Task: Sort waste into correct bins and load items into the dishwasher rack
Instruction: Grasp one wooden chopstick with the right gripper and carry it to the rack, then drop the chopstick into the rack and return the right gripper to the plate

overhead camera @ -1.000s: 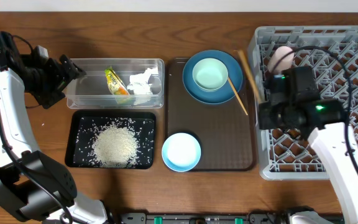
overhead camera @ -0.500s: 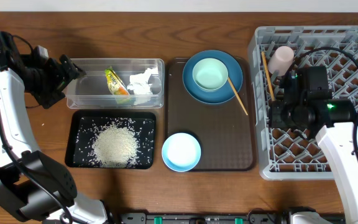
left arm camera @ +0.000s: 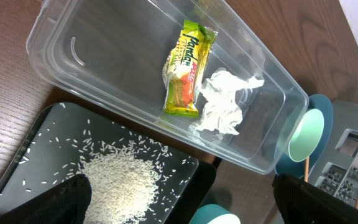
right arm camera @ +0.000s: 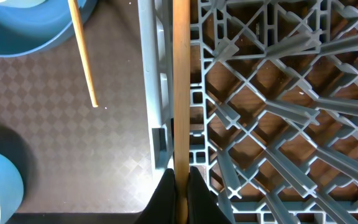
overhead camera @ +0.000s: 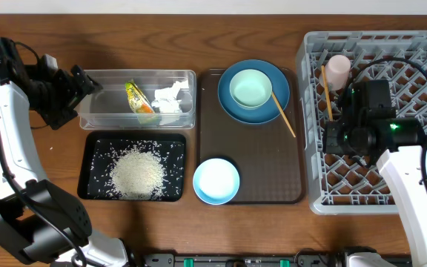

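We saw the right gripper (right arm camera: 180, 186) pinched shut on 1 chopstick (right arm camera: 180, 74), held over the dishwasher rack (overhead camera: 421, 52) along its left wall; the left gripper (overhead camera: 82, 96) (well left of the rack) gaped wide, empty.

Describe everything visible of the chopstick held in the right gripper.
The chopstick is a slim, straight stick of pale wood. The shut right gripper pinches one end between its fingers. It lies along the grey rack's wall nearest the brown tray, just inside it, close beside the pink cup. Whether it touches the rack cannot be told.
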{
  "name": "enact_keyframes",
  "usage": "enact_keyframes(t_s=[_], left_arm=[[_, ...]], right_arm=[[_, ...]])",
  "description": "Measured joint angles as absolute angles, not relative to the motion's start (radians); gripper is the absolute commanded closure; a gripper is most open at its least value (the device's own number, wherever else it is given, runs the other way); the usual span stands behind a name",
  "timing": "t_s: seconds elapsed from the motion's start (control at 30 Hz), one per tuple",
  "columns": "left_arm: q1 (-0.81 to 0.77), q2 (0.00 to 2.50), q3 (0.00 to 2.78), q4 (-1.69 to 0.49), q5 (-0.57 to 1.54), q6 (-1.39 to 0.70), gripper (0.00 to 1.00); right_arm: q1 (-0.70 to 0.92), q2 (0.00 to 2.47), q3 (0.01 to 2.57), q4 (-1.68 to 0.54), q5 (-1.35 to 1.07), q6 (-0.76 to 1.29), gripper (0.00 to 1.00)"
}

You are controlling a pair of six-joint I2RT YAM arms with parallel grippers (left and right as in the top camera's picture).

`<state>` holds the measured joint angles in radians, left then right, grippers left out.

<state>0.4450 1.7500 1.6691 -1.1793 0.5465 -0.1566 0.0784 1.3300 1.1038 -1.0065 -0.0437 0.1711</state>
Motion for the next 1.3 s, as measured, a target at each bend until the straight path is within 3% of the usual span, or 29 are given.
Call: enact_keyframes(t_s=[0.47, 0.73, 1.3], left_arm=[[0.445, 1.750, 1.669, -1.179, 0.546, -0.157, 0.04], [0.445, 1.750, 1.669, -1.179, 0.546, -0.157, 0.04], [0.445, 1.750, 1.669, -1.179, 0.546, -0.157, 0.04]], right_arm=[[0.078, 1.330, 0.992, -0.886, -0.031, 0.168, 0.98], [0.078, 1.330, 0.972, -0.873, -0.029, 0.165, 0.83], [0.078, 1.330, 0.971, -0.816, -0.058, 0.164, 0.83]])
